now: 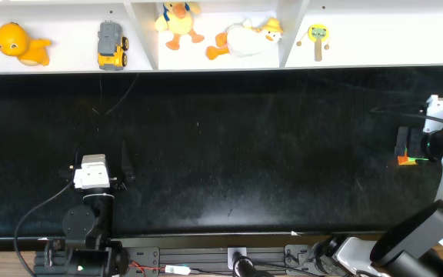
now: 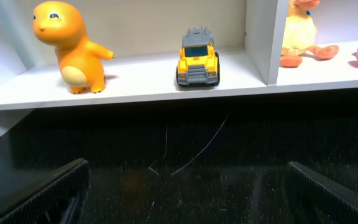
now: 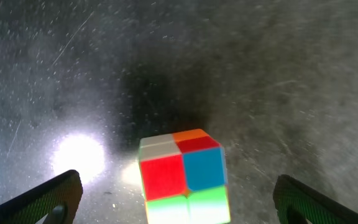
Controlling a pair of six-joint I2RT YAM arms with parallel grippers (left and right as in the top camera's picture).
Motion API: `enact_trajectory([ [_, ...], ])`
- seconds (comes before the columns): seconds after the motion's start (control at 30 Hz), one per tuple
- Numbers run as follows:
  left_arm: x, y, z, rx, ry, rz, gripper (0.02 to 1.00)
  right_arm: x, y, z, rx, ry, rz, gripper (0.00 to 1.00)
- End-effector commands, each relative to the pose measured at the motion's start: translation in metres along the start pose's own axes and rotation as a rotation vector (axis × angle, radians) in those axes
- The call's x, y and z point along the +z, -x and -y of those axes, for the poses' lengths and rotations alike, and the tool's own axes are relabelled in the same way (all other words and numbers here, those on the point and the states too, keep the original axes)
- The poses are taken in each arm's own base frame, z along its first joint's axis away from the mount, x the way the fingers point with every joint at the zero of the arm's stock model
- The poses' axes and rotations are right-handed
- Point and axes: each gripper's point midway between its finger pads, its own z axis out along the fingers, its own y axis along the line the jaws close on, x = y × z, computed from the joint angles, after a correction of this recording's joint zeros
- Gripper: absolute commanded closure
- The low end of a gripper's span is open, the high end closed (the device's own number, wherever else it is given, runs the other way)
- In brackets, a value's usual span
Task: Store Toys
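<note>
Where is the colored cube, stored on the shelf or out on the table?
Out. The cube lies on the black table between the open fingers of the right end effector.

No writing, number, label or sign can be read on the yellow truck (image 2: 197, 57), the orange figure (image 2: 70, 46), the coloured cube (image 3: 184, 174), the shelf (image 2: 142, 81) or the desk (image 1: 244, 154)

The top view looks straight down on the table (image 1: 244, 154), with the shelf (image 1: 68, 23) at its far edge. The left wrist view sits low, facing that shelf; both show the orange toy (image 2: 70, 46) and yellow truck (image 2: 197, 59). The right wrist view looks down closely on 1 cube (image 3: 182, 177).
</note>
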Motion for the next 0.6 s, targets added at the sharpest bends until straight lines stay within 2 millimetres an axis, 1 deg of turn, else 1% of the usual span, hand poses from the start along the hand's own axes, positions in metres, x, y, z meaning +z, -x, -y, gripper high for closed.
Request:
enact_trajectory([
  [0.03, -0.001, 0.002, -0.001, 0.014, 0.008, 0.011, 0.02, 0.014, -0.008, -0.008, -0.062, 0.032, -0.03, 0.005],
  [0.17, -0.001, 0.002, -0.001, 0.014, 0.008, 0.011, 0.02, 0.024, -0.017, -0.018, -0.079, 0.039, -0.044, 0.005],
  [0.3, -0.001, 0.002, -0.001, 0.014, 0.008, 0.011, 0.02, 0.035, -0.024, -0.013, -0.08, -0.009, -0.047, 0.005],
  [0.43, -0.001, 0.002, -0.001, 0.014, 0.008, 0.011, 0.02, 0.043, -0.026, -0.012, -0.081, -0.031, -0.03, 0.003],
  [0.5, -0.001, 0.002, -0.001, 0.014, 0.008, 0.011, 0.02, 0.043, -0.025, -0.011, -0.073, -0.035, -0.025, 0.049],
  [0.57, -0.001, 0.002, -0.001, 0.014, 0.008, 0.011, 0.023, 0.043, -0.025, -0.01, -0.06, -0.037, -0.022, 0.132],
  [0.6, -0.001, 0.002, -0.001, 0.014, 0.008, 0.011, 0.02, 0.043, -0.025, -0.01, -0.047, -0.037, -0.023, 0.152],
])
